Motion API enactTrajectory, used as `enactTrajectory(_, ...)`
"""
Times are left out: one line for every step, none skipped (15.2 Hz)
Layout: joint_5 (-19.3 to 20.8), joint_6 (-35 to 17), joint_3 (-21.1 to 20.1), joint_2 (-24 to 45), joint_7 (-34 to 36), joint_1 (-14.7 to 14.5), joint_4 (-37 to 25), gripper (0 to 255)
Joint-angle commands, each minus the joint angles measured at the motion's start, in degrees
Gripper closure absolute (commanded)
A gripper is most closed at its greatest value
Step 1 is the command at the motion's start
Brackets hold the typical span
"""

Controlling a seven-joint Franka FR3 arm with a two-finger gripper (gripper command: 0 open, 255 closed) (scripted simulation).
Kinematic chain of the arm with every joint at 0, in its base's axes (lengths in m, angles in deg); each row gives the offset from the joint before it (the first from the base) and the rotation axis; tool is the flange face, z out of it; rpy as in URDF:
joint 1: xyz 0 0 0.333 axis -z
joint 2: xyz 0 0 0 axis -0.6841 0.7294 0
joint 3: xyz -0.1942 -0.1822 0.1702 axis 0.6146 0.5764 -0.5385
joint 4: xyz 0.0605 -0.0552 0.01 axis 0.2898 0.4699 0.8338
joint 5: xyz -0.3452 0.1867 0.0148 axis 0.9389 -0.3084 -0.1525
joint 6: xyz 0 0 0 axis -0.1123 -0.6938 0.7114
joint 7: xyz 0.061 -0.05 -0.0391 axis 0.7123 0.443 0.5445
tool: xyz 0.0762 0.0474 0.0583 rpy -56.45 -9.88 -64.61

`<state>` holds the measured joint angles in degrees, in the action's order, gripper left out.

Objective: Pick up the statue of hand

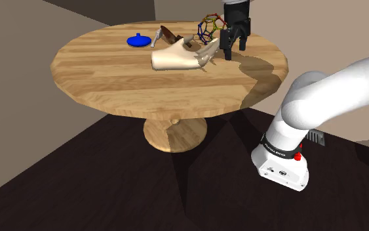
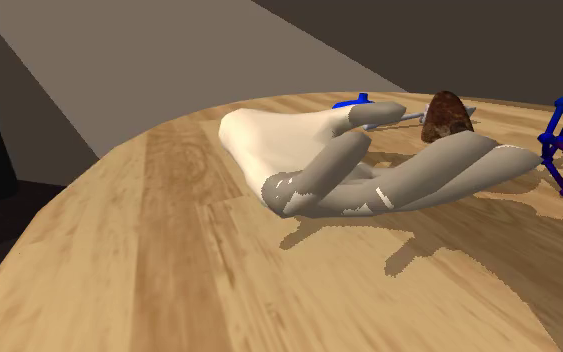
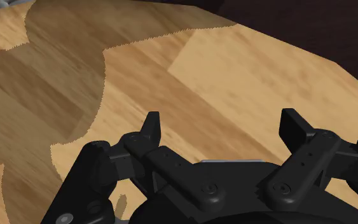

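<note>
we record: one round wooden surface (image 1: 111, 92); one pale hand statue (image 1: 175, 59) lying on it, fingers toward our claw (image 1: 234, 47); claw released, fingers apart, empty, just beside the statue.

the tiny white lettering on the dark band (image 1: 276, 152) cannot be read.

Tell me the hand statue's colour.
The hand statue is cream-white, shading to grey away from the palm; clearest in the second exterior view.
</note>
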<state>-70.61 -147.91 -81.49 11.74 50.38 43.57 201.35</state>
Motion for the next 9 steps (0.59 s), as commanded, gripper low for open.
enactTrajectory(0.0, 0.0, 0.0, 0.0, 0.0, 0.0, 0.0, 0)
enactTrajectory(1.39, -0.7, 1.31, 1.34, -2.93, -0.21, -0.82, 0)
enactTrajectory(2.72, -1.43, 2.59, 2.76, -5.83, -0.47, -1.73, 0)
enactTrajectory(3.95, -2.18, 3.84, 4.25, -8.7, -0.75, -2.71, 0)
enactTrajectory(5.1, -2.95, 5.06, 5.81, -11.53, -1.07, -3.78, 0)
enactTrajectory(6.14, -3.73, 6.22, 7.43, -14.36, -1.39, -4.92, 0)
enactTrajectory(7.08, -4.53, 7.33, 9.11, -17.17, -1.72, -6.14, 0)
enactTrajectory(7.93, -5.32, 8.41, 10.84, -19.97, -2.07, -7.42, 0)
enactTrajectory(8.67, -6.12, 9.44, 12.61, -22.75, -2.43, -8.78, 0)
